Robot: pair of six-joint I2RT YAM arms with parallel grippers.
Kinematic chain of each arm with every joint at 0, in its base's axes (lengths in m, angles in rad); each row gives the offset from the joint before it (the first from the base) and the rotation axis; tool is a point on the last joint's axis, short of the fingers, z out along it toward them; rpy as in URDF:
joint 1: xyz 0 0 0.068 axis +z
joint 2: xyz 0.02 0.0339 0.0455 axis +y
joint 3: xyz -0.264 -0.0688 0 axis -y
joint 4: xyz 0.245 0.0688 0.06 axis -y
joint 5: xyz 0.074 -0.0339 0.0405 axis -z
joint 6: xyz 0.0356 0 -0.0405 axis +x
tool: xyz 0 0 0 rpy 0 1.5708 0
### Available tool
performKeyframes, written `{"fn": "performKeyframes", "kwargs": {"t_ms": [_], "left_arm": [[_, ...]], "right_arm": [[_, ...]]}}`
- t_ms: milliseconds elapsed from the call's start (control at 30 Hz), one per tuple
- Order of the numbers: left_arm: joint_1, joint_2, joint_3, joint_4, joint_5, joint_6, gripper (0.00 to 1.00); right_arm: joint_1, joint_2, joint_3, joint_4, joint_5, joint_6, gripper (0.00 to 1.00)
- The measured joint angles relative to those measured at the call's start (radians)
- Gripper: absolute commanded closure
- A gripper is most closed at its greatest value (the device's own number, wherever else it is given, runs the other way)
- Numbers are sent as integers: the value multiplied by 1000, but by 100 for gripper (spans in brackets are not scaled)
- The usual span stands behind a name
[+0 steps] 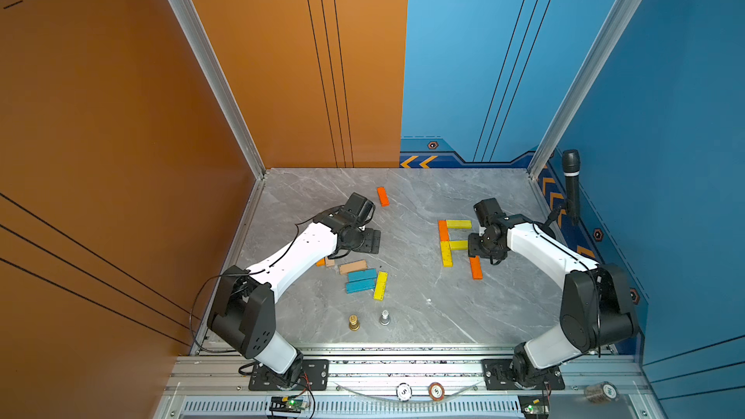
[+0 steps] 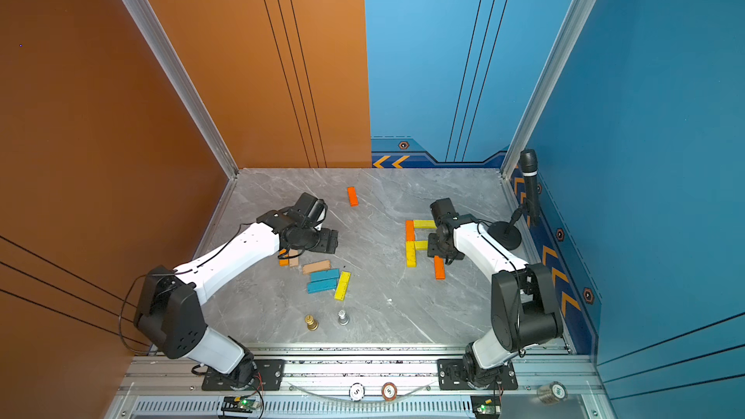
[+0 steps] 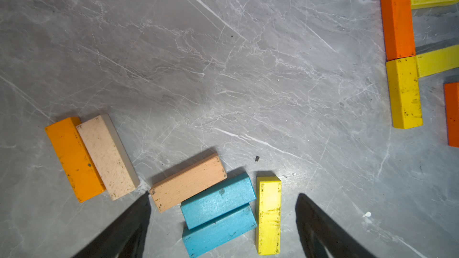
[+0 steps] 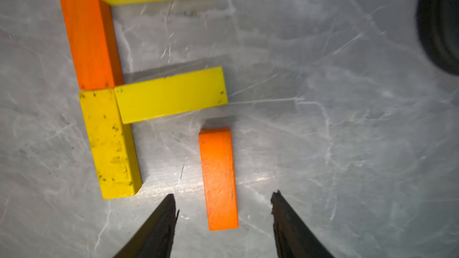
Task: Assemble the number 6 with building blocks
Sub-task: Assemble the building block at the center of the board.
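The half-made six point(image 1: 443, 231) lies on the table point(image 1: 403, 215), at 3 o'clock from the middle. An orange block point(image 4: 218, 177) sits at its 5 o'clock, near the yellow middle bar point(image 4: 171, 94) but not touching it. The right gripper point(image 4: 224, 194) hangs over this block, jaws apart, holding nothing. I think it should pinch the long sides, then slide the block toward 12 o'clock to meet the bar. The left gripper point(image 3: 224, 194) is wide open above the spare blocks point(image 3: 218, 202).
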State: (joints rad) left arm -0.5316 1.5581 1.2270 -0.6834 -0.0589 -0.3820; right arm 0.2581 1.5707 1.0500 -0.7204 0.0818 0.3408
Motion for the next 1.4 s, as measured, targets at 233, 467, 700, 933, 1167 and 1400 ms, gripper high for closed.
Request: {"fn": "performKeyframes", "kwargs": {"t_ms": [233, 467, 700, 933, 1167, 1400], "left_arm": [[-3, 0, 0, 0, 0, 0, 9], [-6, 0, 0, 0, 0, 0, 9], [-6, 0, 0, 0, 0, 0, 9], [-6, 6, 0, 0, 0, 0, 9], [-6, 8, 0, 0, 0, 0, 9], [-6, 8, 0, 0, 0, 0, 9]], "right_arm": [[19, 33, -31, -5, 1, 1, 46], [16, 61, -38, -1, -3, -3, 50], [-9, 117, -51, 22, -34, -10, 54], [-27, 134, -49, 50, -64, -29, 65], [-30, 137, -43, 51, -71, -41, 69], [-39, 156, -19, 50, -70, -57, 69]]}}
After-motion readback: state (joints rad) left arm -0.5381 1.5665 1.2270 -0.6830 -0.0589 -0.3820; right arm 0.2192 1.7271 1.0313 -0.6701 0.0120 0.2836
